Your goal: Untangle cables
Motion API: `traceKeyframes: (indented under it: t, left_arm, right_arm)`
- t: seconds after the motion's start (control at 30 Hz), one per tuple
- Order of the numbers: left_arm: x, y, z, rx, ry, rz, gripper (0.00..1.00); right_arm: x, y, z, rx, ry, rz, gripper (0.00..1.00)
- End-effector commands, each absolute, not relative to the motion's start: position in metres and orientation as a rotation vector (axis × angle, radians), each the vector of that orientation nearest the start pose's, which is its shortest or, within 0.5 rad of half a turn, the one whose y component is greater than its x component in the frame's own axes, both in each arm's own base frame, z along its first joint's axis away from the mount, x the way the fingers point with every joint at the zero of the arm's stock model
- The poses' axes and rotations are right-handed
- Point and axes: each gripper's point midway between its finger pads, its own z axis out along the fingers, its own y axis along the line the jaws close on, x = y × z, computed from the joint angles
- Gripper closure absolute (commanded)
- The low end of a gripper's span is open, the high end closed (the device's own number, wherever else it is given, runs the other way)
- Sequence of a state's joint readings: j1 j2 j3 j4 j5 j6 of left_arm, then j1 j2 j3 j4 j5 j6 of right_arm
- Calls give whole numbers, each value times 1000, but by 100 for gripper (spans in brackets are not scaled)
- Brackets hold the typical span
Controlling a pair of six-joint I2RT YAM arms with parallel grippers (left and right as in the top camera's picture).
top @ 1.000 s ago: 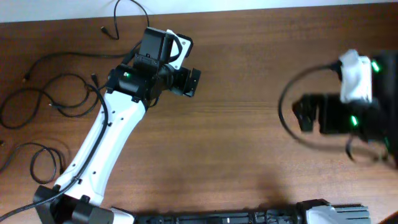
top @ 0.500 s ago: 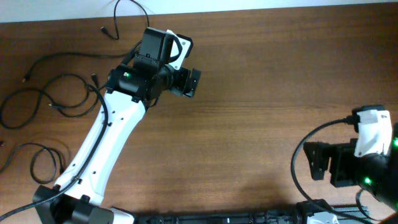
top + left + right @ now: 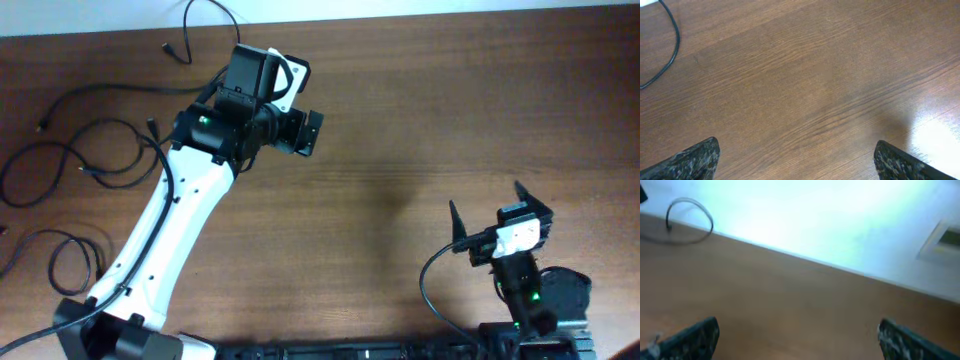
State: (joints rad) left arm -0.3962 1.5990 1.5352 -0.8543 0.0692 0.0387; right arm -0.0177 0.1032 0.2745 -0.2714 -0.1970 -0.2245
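Observation:
Several black cables lie tangled and looped at the table's left side, with one loop near the left arm's base and one strand at the far edge. My left gripper is open and empty over bare wood, to the right of the cables. In the left wrist view its fingers are wide apart, with a cable strand at the top left. My right gripper is open and empty at the front right, far from the cables. The blurred right wrist view shows a distant cable loop.
The wooden table has a white surface along its far edge. The right arm's own black cable loops beside its base at the front right. The left arm's white link crosses the left part of the table.
The right arm has swung from the right edge down to the front right, folded close to its base. The left arm and the cables have not moved.

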Motion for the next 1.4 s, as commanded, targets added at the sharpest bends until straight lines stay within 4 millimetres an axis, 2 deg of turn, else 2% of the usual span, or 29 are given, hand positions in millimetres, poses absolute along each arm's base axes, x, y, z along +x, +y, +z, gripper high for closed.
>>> traceKeyframes:
  t: [0.0,0.13,0.27,0.3,0.33,0.37,0.63,0.67,0.77,1.2,1.23,1.3,1.37]
  left_arm:
    - [388,-174,229,583,2424,-222,1]
    - [388,-174,229,583,2424,-223,1]
    - [388,-174,229,583,2424,-222,1]
    - [388,-174,229,583,2424,-222,1]
    - [388,-174,229,583,2424,-222,1]
    - [388,-174,229,583,2424,-222,1]
    - [388,-174,229,583,2424,-222,1]
    - [388,-174,229,582,2424,-222,1]
    - [388,-174,229,583,2424,-222,1]
    - [388,-174,229,583,2424,-222,1]
    - [388,-173,229,587,2425,-209,1]
    - [379,-157,218,593,2492,-115,1]
    - [374,-154,215,597,2518,-101,2]
  right_arm:
    - [234,34,212,-340,1541,-20,1]
    - [239,33,205,-331,1461,-37,1]
    - [243,32,189,-327,1480,-37,1]
    - [244,29,181,-312,1515,-33,1]
    - [244,25,165,-266,1589,1,1]
    - [244,24,160,-253,1610,13,1]
    - [244,21,159,-212,1621,22,1]
    - [246,8,157,-43,1642,61,1]
    - [246,1,156,7,1647,42,1]
    - [246,2,158,-14,1642,35,1]
    - [246,2,157,-14,1642,35,1]
    - [246,2,158,-14,1642,35,1]
    - [246,2,157,-14,1642,35,1]
